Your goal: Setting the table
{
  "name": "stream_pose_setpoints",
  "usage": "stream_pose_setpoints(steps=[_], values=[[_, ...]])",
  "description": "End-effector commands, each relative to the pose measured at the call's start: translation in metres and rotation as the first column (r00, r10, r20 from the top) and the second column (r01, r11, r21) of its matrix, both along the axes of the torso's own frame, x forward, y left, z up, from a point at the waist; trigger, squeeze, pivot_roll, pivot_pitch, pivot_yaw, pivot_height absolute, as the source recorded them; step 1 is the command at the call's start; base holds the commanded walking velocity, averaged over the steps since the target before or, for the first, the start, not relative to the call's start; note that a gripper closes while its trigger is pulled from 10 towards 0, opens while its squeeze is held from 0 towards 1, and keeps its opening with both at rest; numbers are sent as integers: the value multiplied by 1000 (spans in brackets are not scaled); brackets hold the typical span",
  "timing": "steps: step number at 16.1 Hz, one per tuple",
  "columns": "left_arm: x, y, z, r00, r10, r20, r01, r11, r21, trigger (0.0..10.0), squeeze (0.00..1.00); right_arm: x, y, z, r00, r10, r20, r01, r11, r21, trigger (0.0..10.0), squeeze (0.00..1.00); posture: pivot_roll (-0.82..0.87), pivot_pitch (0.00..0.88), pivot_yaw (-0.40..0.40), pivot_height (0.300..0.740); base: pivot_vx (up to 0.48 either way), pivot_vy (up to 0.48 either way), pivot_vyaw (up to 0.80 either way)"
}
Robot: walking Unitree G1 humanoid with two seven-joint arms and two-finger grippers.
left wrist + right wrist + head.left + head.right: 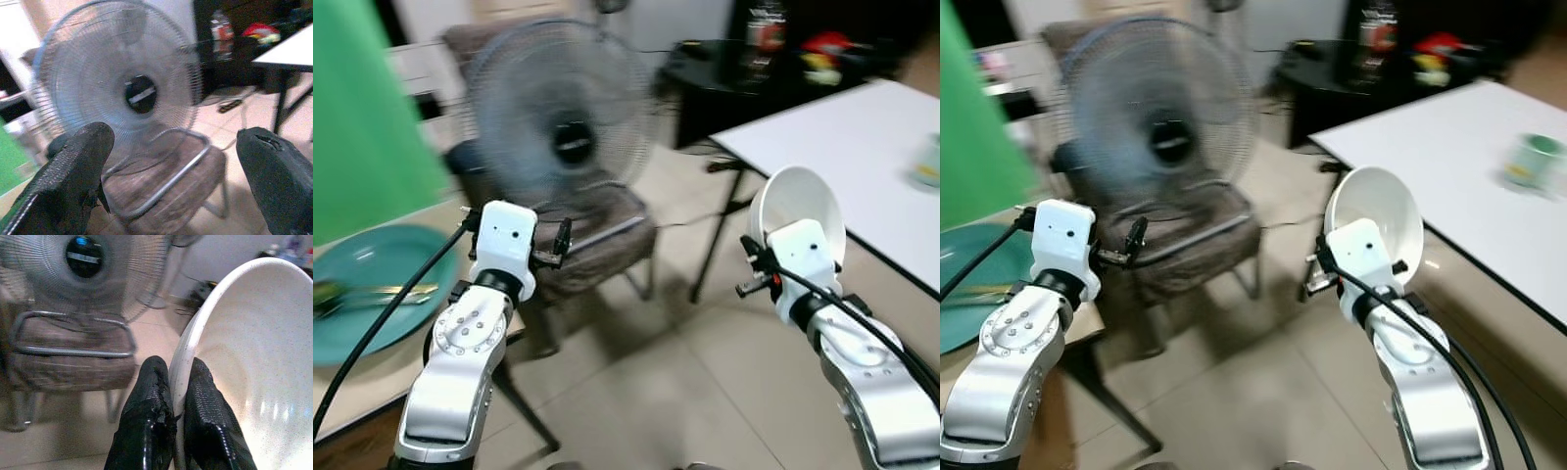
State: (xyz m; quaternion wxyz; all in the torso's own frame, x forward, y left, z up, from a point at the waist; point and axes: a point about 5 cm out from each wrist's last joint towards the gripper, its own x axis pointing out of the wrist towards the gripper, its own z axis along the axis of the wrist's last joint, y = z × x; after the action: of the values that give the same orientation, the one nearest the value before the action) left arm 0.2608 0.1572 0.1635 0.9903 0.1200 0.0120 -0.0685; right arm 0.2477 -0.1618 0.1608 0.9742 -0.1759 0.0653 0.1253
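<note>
- Mid-carry, robot between two benches; head views blurred w/ motion.
- Right tool: fingers pinching the rim of the white bowl, one finger inside, one outside. Bowl is held up on edge in the air, mouth toward the right, over the floor near the white bench.
- Left tool: fingers spread wide, nothing between them; raised in front of the fan, which stands on a brown chair at centre.
- Left bench: teal plate w/ cutlery lying on it. Far right on white bench: a green cup.
- Risk, judged: rim-only pinch gives little hold, so a jolt while walking could swing or drop the bowl onto the tiles.
- Risk, judged: bowl sits near the bench edge level; a turn to the right could knock it vs. the edge.
</note>
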Motion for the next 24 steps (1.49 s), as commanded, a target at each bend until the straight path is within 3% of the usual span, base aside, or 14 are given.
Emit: stream_pose_setpoints(steps=[1, 7, 10, 24], values=[[-1, 1, -1, 1000, -6, -6, 6, 1000, 12, 10000, 0, 2, 3, 7, 999, 17, 36, -17, 1000, -1, 10000, 0, 95, 0, 4, 740, 0, 0, -738], [0, 2, -2, 999, -33, -4, 33, 999, 6, 10000, 0, 0, 3, 7, 998, 37, 60, -35, 999, -35, 10000, 0, 81, 0, 12, 740, 320, 0, -168], [2, 1, -1, 999, -43, -1, 43, 999, 7, 10000, 0, 1, 2, 8, 998, 32, 51, -32, 999, -1, 10000, 0, 75, 0, 16, 740, 347, 0, -140], [7, -6, 0, 994, -111, -5, 111, 994, 2, 10000, 0, 5, -10, 2, 999, -16, -29, 14, 998, -64, 10000, 0, 69, 0, 23, 740, 333, 0, -743]])
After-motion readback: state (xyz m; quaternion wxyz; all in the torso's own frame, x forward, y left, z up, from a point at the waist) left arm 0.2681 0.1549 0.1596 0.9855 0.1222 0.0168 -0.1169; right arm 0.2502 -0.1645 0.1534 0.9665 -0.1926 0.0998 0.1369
